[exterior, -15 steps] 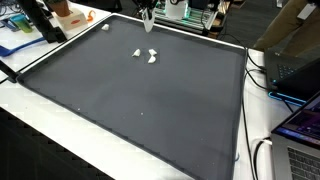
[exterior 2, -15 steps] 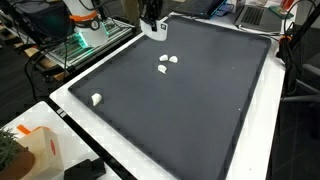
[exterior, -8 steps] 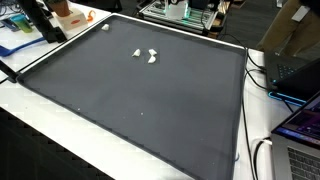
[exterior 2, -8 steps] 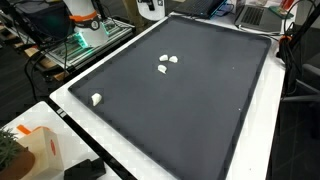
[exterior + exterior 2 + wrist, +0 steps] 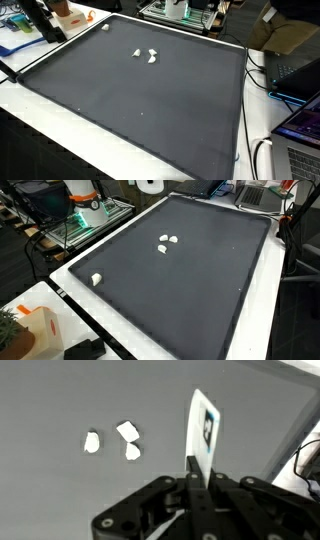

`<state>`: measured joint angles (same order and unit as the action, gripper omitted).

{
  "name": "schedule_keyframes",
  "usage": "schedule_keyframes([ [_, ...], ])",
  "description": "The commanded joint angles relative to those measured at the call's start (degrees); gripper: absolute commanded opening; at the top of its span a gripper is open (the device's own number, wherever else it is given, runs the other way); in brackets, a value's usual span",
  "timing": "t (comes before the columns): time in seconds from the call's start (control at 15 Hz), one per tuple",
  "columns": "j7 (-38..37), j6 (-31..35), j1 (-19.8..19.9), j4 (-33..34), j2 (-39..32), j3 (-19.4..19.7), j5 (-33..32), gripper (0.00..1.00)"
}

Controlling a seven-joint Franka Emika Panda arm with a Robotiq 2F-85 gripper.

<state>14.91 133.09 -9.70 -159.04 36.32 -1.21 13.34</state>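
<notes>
The small white card (image 5: pixel 203 432) with a dark print is pinched in my end effector (image 5: pixel 191 482), which is clamped narrow on the card's lower edge. Its long axis runs straight out from my fingertips, clear of the dark mat (image 5: pixel 60 490). In the wrist view, three white scraps (image 5: pixel 127 431) lie close together on the mat, left of the card. The mat covers the desk (image 5: pixel 130 330).

Even, soft indoor light; barely any shadows on the dark worktop (image 5: pixel 150 100); wrist view soft, fingers (image 5: pixel 188 472) blurred up close; white card (image 5: pixel 205 422) nearly overexposed.
</notes>
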Motion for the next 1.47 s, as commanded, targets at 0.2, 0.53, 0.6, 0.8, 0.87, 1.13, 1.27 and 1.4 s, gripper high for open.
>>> schedule_keyframes([
  [0.2, -5.4, -7.4, -1.7, 9.7, -3.8, -0.2, 0.7, 0.01],
  [0.53, -12.4, -21.7, -0.9, 21.4, -10.0, -1.3, 2.3, 0.01],
  [0.6, -13.9, -23.9, -0.4, 23.5, -11.3, -1.7, 1.8, 0.29],
  [0.8, -16.1, -27.7, 0.5, 27.3, -13.3, -2.1, 2.2, 0.43],
  [0.87, -17.2, -27.3, 1.1, 27.5, -13.3, -2.4, 1.2, 0.52],
  [1.13, -20.3, -23.1, 4.6, 25.6, -14.5, -4.3, -8.9, 0.81],
  [1.27, -20.5, -17.8, 6.8, 23.9, -16.8, -4.1, -15.5, 0.96],
  [1.4, -21.8, -13.2, 8.4, 21.8, -19.1, -4.1, -21.0, 1.0],
])
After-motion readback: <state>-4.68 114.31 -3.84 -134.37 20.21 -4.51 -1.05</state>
